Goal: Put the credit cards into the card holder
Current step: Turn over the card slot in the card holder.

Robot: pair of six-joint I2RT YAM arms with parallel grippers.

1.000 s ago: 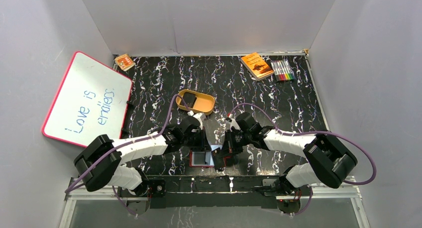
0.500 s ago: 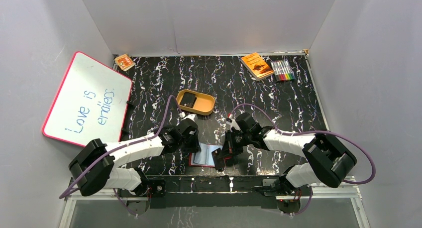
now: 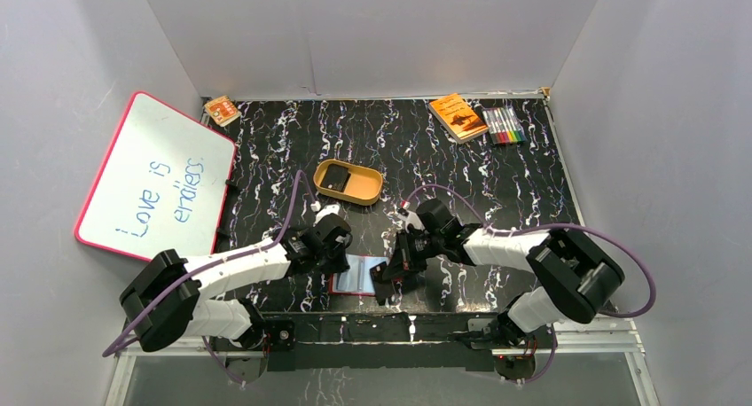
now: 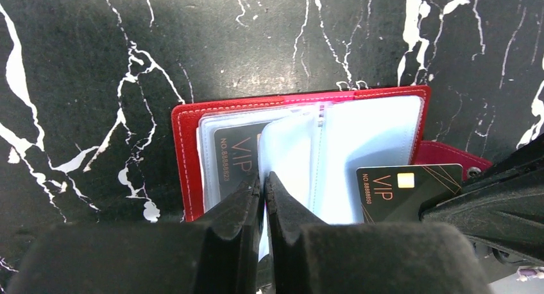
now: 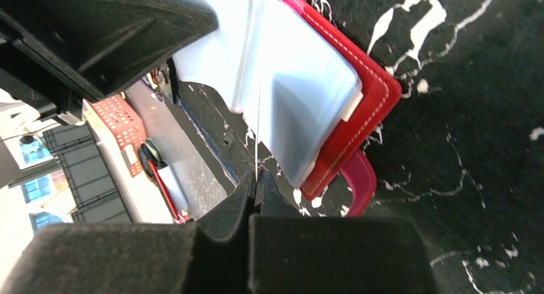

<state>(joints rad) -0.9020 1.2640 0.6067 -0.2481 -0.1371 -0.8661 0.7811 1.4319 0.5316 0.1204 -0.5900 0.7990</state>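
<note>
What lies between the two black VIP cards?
In the left wrist view, a clear pocket leaf of the red card holder, pinched by the left gripper.

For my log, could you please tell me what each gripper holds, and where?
Left gripper pinches a clear pocket leaf of the card holder; right gripper grips a black credit card by one end.

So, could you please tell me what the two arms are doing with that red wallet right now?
The left end effector pinches a clear pocket leaf of the open red card holder. The right end effector grips a black VIP card at the holder's snap-tab side, apparently not yet in a pocket. A second VIP card already sits in a pocket on the other side.
</note>
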